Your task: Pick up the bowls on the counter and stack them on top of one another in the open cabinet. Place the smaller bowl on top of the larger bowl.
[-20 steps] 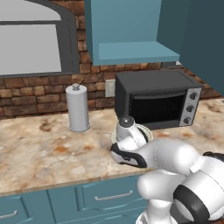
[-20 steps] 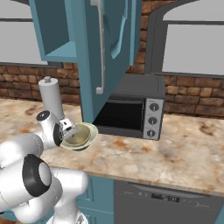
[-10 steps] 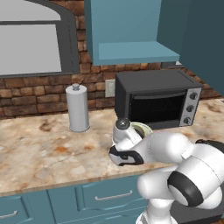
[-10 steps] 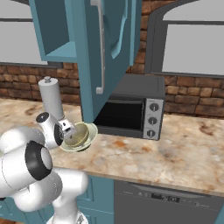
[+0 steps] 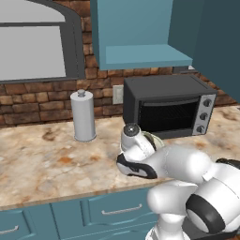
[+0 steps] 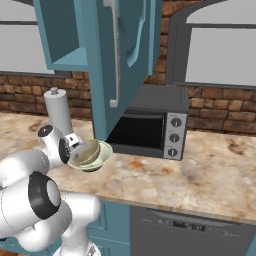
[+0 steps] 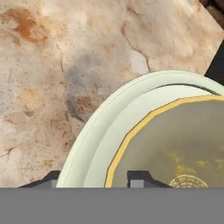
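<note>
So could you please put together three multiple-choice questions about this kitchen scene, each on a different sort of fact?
1. Where does the smaller bowl sit?
A. Inside the larger bowl
B. On the cabinet shelf
C. On top of the toaster oven

2. What colour is the cabinet?
A. Red
B. Teal-blue
C. White

3. What state is the cabinet door in?
A. Shut
B. Taken off
C. Open

Answers:
1. A, since the hand view shows the olive-yellow bowl nested within the pale bowl's rim, over the counter.
2. B, as both base views show teal-blue walls above the toaster oven.
3. C, because the right base view shows the door swung outward, with the inner shelf exposed.

The hand straddles the pale bowl's rim, one finger outside and one inside.
</note>
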